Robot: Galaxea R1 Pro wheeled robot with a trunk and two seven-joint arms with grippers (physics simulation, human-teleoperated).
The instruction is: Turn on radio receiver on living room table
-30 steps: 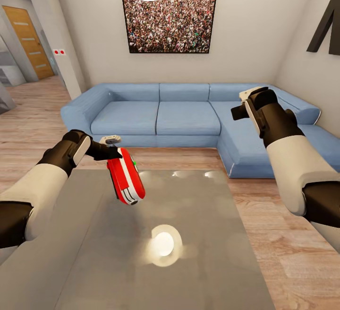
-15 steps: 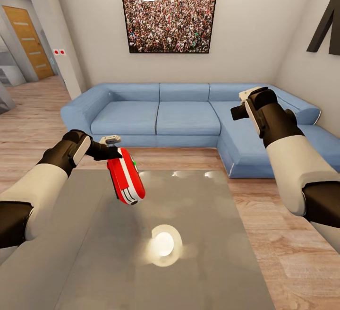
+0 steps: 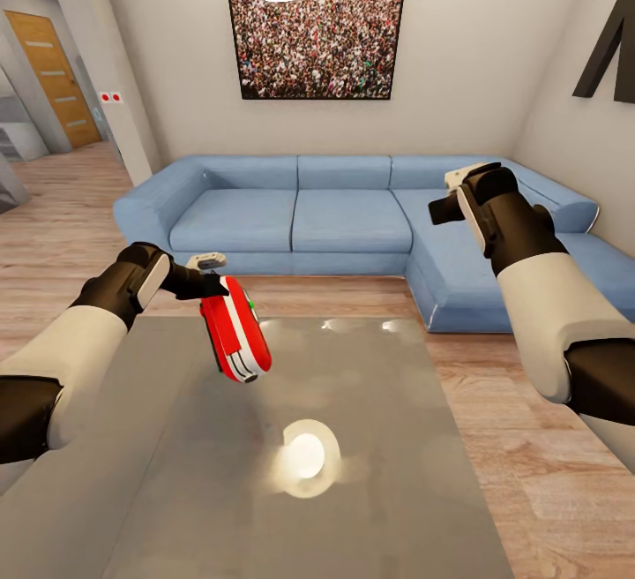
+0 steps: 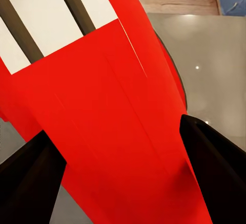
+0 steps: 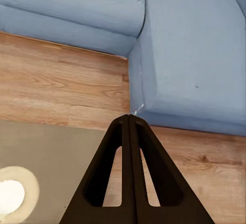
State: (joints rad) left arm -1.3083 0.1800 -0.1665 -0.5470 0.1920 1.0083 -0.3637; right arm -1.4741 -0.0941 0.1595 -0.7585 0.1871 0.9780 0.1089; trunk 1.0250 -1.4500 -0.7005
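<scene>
The left hand [image 3: 210, 286] is being kept clamped on the radio receiver [image 3: 235, 341], its two dark fingers [image 4: 215, 172] being pressed against opposite sides of the red shell. The radio receiver is being held clear above the counter [image 3: 370, 473], over the far left part of its glossy grey top, with no part of it touching the surface. Its long axis is being tilted steeply, the upper end lying at the hand and the lower end pointing down and slightly to the right, toward the near side. A red face with white stripes is being turned toward the head camera, and a small green spot is being shown at its far edge.

The right hand [image 3: 441, 208] is being held high at the right, well apart from the radio receiver, with its fingers [image 5: 128, 172] pressed together and nothing between them. Beyond both hands, a blue corner sofa [image 3: 353, 217] is being seen on the light wood floor [image 3: 529, 473], under a crowd picture [image 3: 316, 33].
</scene>
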